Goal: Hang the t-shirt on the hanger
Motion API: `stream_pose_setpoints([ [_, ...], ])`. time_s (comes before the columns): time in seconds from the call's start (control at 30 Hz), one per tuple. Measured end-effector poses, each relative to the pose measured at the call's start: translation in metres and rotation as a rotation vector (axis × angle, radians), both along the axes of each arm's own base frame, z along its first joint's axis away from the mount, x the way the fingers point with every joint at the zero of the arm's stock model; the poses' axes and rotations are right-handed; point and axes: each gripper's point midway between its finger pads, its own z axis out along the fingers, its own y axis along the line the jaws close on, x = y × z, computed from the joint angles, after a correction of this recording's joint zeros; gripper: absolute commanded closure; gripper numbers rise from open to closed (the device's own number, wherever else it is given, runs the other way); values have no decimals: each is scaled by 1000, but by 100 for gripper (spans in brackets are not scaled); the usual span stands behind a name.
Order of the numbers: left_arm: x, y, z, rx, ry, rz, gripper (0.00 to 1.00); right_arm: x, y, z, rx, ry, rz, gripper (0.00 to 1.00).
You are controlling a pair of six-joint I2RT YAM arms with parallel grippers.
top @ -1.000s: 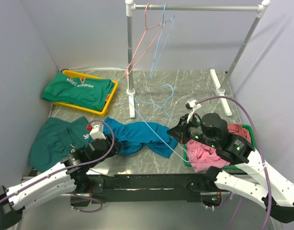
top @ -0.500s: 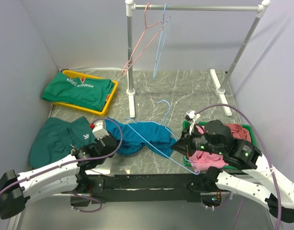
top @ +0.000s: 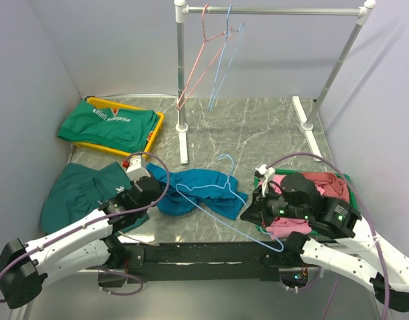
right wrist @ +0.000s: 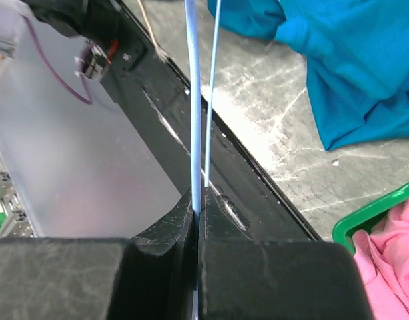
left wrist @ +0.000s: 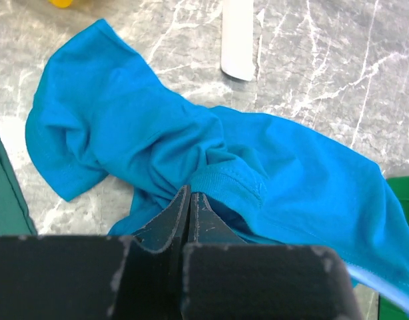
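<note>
Top view: fixed high behind the arm bases, tilted down and forward, takes in the whole worktop [top: 258,127] to the back wall.
Left wrist: close, looking down past left claw [left wrist: 190,200] onto t-shirt [left wrist: 291,167].
Right wrist: close, along right claw [right wrist: 196,203] and hanger [right wrist: 194,100] toward worktop's near edge.
T-shirt shows in all three.

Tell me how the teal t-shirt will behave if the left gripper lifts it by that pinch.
Probably floppy: the t-shirt lies bunched in soft folds, so it should sag from the pinch of the left gripper. Likely light, being thin cloth. Its far end may drag on the table first, since most of it lies spread beyond the pinch.
</note>
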Motion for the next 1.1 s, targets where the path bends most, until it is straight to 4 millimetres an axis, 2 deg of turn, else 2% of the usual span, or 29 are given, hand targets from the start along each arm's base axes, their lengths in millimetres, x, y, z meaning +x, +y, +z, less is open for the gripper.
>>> stream_pose_setpoints([
  [0.2, 1, -6, 7, 5, -9, -45, 99, 8, 14, -28, -49, 40, 10, 100],
  [0.4, 2, -13, 21, 3, -30, -90, 99, 23, 30, -35, -68, 29, -5, 100],
  [0.67, 1, -13, 27, 24, -44, -111, 99, 37, 30, -21, -51, -39, -58, 100],
  [1.1, -2, -5, 21, 91, -25, -121, 99, 41, 32, -3, -30, -77, -57, 100],
])
